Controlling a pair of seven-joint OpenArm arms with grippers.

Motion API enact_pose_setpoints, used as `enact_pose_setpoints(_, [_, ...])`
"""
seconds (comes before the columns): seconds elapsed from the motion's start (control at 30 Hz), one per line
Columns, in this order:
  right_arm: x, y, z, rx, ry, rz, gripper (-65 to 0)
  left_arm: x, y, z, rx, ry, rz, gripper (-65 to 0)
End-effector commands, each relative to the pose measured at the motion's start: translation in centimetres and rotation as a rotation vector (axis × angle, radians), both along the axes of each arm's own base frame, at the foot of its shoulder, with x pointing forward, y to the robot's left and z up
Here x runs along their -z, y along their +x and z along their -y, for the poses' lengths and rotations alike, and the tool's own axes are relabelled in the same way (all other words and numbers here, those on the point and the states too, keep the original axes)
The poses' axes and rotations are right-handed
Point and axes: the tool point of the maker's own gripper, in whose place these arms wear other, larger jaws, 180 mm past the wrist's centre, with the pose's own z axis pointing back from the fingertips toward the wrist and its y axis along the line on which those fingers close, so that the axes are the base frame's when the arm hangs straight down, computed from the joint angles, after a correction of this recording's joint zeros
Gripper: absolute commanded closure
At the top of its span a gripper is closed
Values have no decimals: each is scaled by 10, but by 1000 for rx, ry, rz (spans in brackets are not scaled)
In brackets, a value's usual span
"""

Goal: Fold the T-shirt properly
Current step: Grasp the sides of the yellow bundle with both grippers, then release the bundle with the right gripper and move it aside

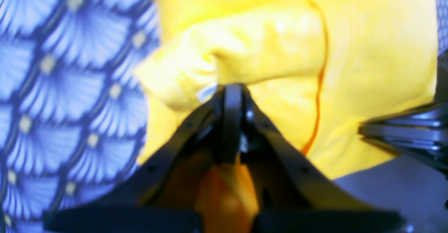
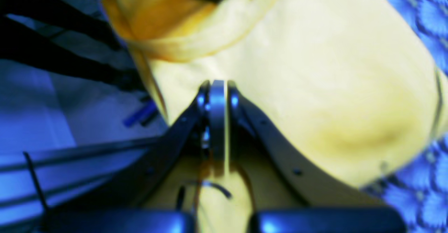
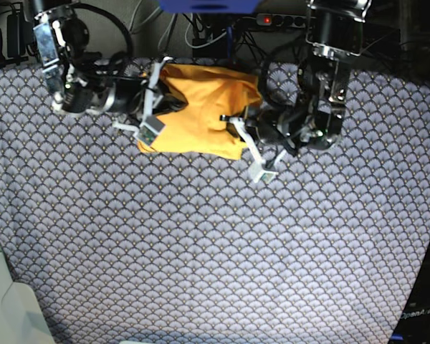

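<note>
The yellow-orange T-shirt [image 3: 201, 107] is held up between my two grippers over the far middle of the table. My left gripper [image 3: 234, 122] is at its right edge. In the left wrist view the left gripper [image 1: 232, 89] is shut, pinching a fold of the T-shirt [image 1: 367, 68]. My right gripper [image 3: 172, 102] is at the T-shirt's left side. In the right wrist view the right gripper [image 2: 218, 86] is shut with a thin yellow edge of the T-shirt [image 2: 315, 68] caught between its fingers. Both arms reach in from opposite sides.
A blue-grey scale-patterned cloth [image 3: 201, 251] covers the whole table. Cables and a power strip [image 3: 279, 20] run along the far edge behind the arms. The other arm's dark gripper [image 1: 406, 128] shows at the right of the left wrist view.
</note>
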Motion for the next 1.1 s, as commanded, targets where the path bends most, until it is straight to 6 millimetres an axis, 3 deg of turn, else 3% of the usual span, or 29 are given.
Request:
enact_pose_setpoints(0.0, [-3, 6, 12, 28, 3, 15, 0, -2, 1, 7, 11, -6, 5, 0])
enact_pose_setpoints(0.17, [19, 12, 49, 131, -12, -28, 0, -4, 5, 6, 9, -4, 14, 0])
enact_pose_setpoints(0.4, [38, 6, 55, 174, 7, -82, 0, -8, 12, 4, 6, 0, 30, 0])
enact_pose_setpoints(0.5, [31, -1, 50, 162, 18, -71, 0, -9, 14, 4, 6, 0, 34, 0])
enact_pose_setpoints(0.73, [-10, -30, 31, 83, 38, 23, 0, -16, 16, 5, 10, -12, 46, 0])
enact_pose_setpoints(0.87, [-29, -30, 27, 43, 35, 81, 0, -40, 26, 10, 21, -29, 130, 0])
enact_pose_setpoints(1.07, [-35, -18, 43, 36, -11, 120, 0, -91, 29, 23, 63, -92, 254, 0])
